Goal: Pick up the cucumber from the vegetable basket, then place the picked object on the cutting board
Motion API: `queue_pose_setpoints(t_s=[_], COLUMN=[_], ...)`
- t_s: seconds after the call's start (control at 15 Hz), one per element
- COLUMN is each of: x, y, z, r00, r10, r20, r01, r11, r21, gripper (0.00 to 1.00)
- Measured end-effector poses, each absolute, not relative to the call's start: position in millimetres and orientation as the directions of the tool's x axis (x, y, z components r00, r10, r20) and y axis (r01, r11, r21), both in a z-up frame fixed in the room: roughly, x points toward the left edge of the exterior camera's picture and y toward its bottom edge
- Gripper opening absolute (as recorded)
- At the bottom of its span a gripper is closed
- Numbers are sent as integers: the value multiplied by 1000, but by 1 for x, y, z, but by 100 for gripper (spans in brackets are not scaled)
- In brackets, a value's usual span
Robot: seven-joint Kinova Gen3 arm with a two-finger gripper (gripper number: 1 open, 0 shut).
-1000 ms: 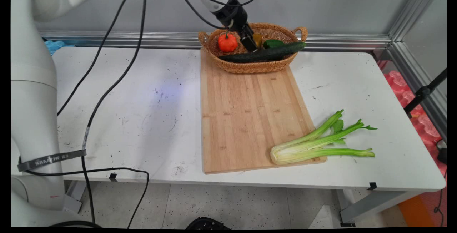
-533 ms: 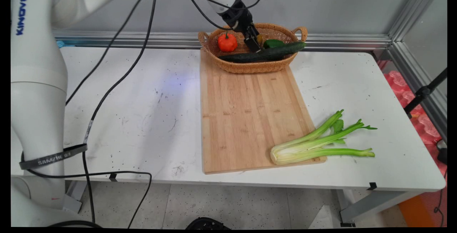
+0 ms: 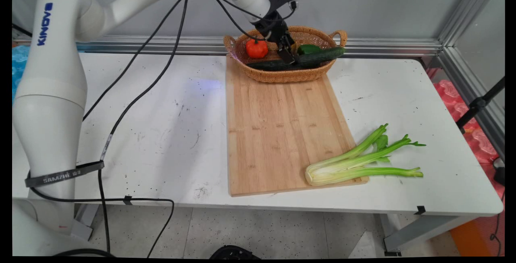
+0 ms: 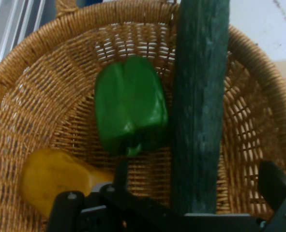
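Grey wall panels and an aluminium rail closed off the back of a white, scuffed counter [image 3: 161,134]. On it lay a long pale wooden cutting board [image 3: 278,134], and at the board's far end sat an oval woven wicker basket with two handles [image 3: 282,75].

Inside the basket the main view showed a small orange-red pumpkin-shaped vegetable [image 3: 256,48] at the left, a green bell pepper [image 3: 308,48] toward the right, and a long dark green cucumber [image 3: 312,58] lying lengthwise, its right end resting up on the basket's rim.

The white arm reached in from the upper left with black cables [image 3: 133,94] hanging from it, and its black jaws [image 3: 291,56] were lowered into the basket at the cucumber's middle. In the hand view the jaws [image 4: 196,188] stood wide, one finger on either side of the cucumber [image 4: 199,96], which ran straight up between them; whether the fingers touched it could not be told. Just beside the cucumber sat the bell pepper [image 4: 129,104], and a yellow vegetable [image 4: 51,179] lay near it against the basket's weave [image 4: 46,87].

At the board's near right corner a bunch of pale green celery stalks [image 3: 358,160] lay with its base on the board and its tips out over the counter, well apart from the basket.
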State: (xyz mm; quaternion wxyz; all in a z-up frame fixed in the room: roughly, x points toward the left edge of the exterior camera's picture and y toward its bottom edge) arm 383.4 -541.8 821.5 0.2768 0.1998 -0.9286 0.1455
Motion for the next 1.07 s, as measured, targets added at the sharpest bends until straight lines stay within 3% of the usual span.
queue_pose_setpoints(t_s=[0.67, 0.73, 1.07], x=[387, 387, 384], y=[-554, -555, -558], z=[790, 789, 786], r00=[-776, -776, -775], r10=[-277, -276, -268], r20=[567, 568, 572], r01=[-436, -434, -422], r11=[885, 886, 893], r21=[-163, -163, -154], gripper=[100, 0, 0])
